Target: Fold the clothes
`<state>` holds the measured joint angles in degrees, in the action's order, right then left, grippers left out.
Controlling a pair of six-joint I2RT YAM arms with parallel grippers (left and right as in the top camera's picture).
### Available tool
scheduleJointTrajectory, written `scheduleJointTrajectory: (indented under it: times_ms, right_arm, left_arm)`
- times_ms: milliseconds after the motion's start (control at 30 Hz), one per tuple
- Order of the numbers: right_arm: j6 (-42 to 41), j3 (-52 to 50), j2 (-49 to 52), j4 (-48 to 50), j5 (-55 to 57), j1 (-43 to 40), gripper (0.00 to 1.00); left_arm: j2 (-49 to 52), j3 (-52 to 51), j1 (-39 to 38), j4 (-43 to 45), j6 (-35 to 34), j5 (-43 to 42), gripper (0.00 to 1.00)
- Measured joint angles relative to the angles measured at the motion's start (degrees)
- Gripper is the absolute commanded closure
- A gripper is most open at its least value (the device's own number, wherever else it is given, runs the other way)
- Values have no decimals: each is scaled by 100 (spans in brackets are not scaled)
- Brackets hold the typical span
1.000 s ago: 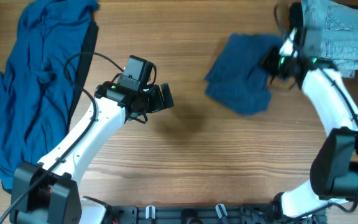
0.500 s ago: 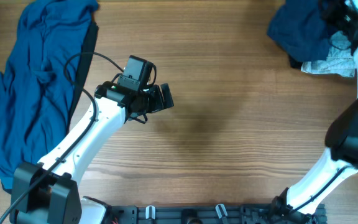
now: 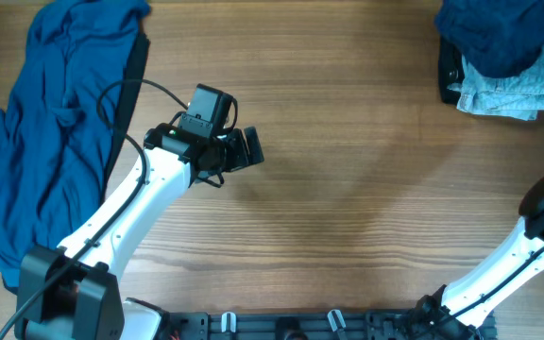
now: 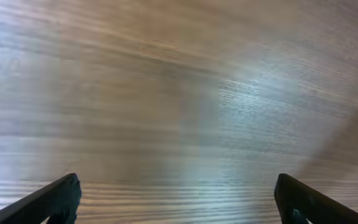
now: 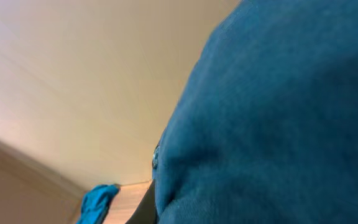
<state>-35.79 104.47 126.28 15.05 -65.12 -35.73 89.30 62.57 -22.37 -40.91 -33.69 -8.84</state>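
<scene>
Jaws gape empty on my left gripper, right gripper's I cannot tell under dark cloth; big blue shirt lies unfolded.

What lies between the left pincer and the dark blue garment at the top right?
Only bare wooden table, by the overhead view: nothing sits between the left pincer and the dark blue garment.

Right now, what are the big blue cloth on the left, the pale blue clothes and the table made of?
The big blue garment looks like thin, soft, matte knit fabric: it lies in loose, limp wrinkles. The pale blue garment is probably washed denim, judging by its faded, mottled color. The table looks like wood or wood-look laminate: smooth, with lined grain and a faint sheen.
</scene>
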Motion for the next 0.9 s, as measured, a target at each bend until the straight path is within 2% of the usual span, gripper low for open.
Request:
scheduleJointTrajectory:
  times_ms: [133,167,233,267,300,333,567,733,900]
  right_arm:
    - [-2,4,15,-339,96,-240,95]
    - [35,7,28,-498,155,-302,90]
    - [195,20,94,-887,334,-402,61]
    - [275,26,142,-1025,415,-433,32]
    - [334,33,225,-1191,570,-457,10]
    - [374,39,313,-1320,721,-461,1]
    - [708,59,498,-2334,1921,-485,1]
    - [763,157,498,-2850,2151,-680,1]
    - [763,780,313,-3554,2245,-776,0]
  left_arm:
    - [0,0,0,-37,0,2,0]
    - [0,0,0,-42,0,2,0]
    - [0,0,0,-48,0,0,0]
    - [0,0,0,-48,0,2,0]
    - [0,0,0,-48,0,0,0]
    - [0,0,0,-48,0,0,0]
    - [0,0,0,-63,0,0,0]
    - [0,0,0,-70,0,0,0]
    - [0,0,0,-70,0,0,0]
